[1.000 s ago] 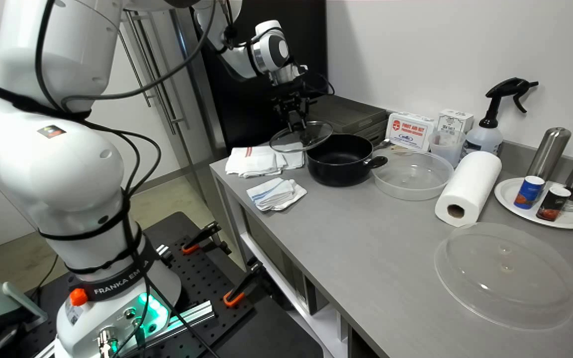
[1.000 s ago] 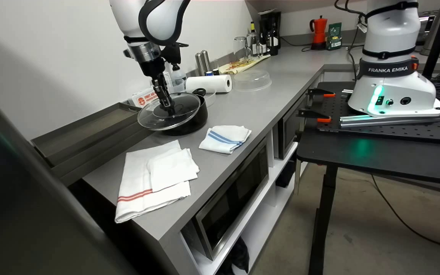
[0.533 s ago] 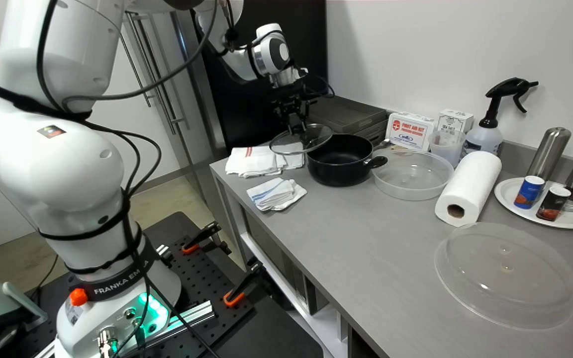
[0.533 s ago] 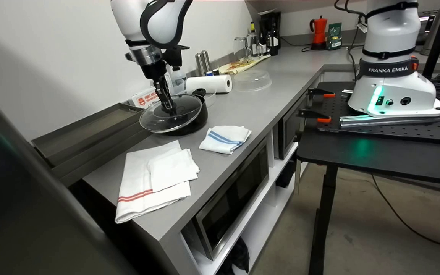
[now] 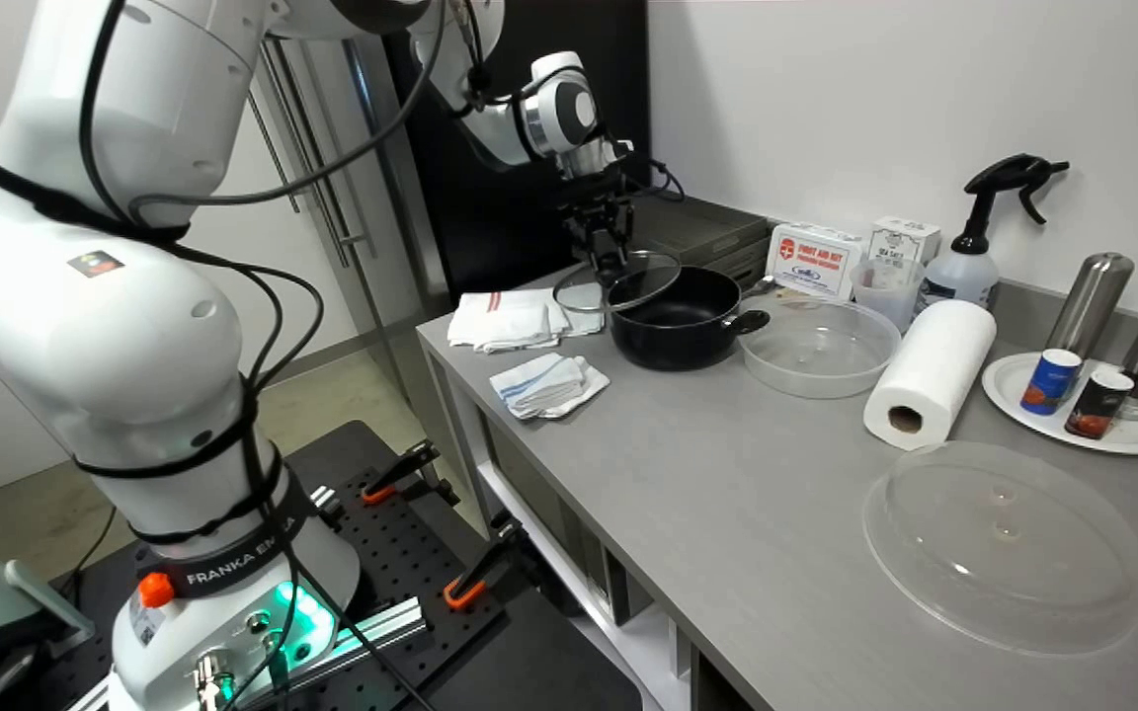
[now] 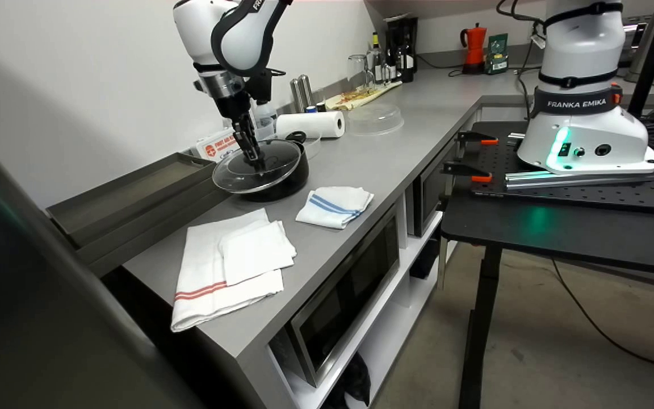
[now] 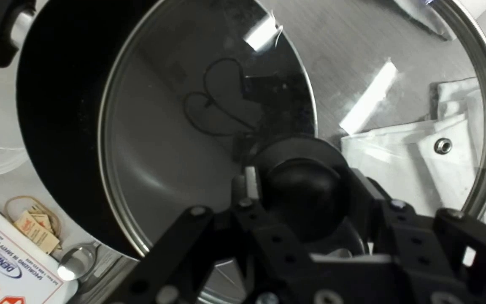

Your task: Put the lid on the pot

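Note:
The clear glass lid with a metal rim hangs from my gripper in both exterior views [image 5: 633, 288] [image 6: 233, 175]. It also fills much of the wrist view [image 7: 175, 139]. My gripper [image 5: 610, 263] [image 6: 255, 161] [image 7: 304, 181] is shut on the lid's dark knob [image 7: 306, 196], with one finger on each side. The lid is slightly tilted and overlaps only one side of the black pot [image 5: 673, 341] [image 6: 298, 179] [image 7: 53, 122]. The pot's dark inside shows beside the lid. Whether the lid touches the pot's rim cannot be told.
Folded towels [image 5: 505, 321] [image 6: 213, 272] lie beside the pot, and another [image 5: 549, 385] lies in front. A clear shallow dish [image 5: 816, 380] stands against the pot's handle side. A dark tray stack [image 6: 134, 199] and a first aid box [image 5: 811, 262] [image 7: 6, 261] are behind.
The gripper and lid have come down a little and moved sideways toward the pot, so the lid overlaps more of its opening. The pot and towels have not moved.

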Controlling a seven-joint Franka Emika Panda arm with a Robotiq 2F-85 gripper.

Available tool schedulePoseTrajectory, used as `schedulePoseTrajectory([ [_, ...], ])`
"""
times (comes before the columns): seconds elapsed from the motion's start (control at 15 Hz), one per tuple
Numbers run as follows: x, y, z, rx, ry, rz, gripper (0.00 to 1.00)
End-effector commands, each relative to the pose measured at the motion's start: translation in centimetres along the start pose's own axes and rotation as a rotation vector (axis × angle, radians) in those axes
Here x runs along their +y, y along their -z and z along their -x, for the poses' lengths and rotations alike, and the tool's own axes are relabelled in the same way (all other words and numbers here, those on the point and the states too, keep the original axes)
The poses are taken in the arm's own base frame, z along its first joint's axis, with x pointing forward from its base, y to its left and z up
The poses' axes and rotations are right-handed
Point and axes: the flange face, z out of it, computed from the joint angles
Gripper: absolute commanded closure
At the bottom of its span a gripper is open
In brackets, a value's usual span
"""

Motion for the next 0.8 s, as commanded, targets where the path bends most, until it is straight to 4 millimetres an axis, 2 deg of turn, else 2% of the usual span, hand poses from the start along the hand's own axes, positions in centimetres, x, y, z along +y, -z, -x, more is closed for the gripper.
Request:
schedulePoseTrajectory([
  [0.0,1.8,1.4,-1.1,0.026,-0.061,-0.009,0.75],
  [0.4,4.5,2.1,-1.6,0.05,-0.142,-0.038,0.75],
  [0.73,7.1,1.8,-1.7,0.059,-0.22,-0.069,0.75],
])
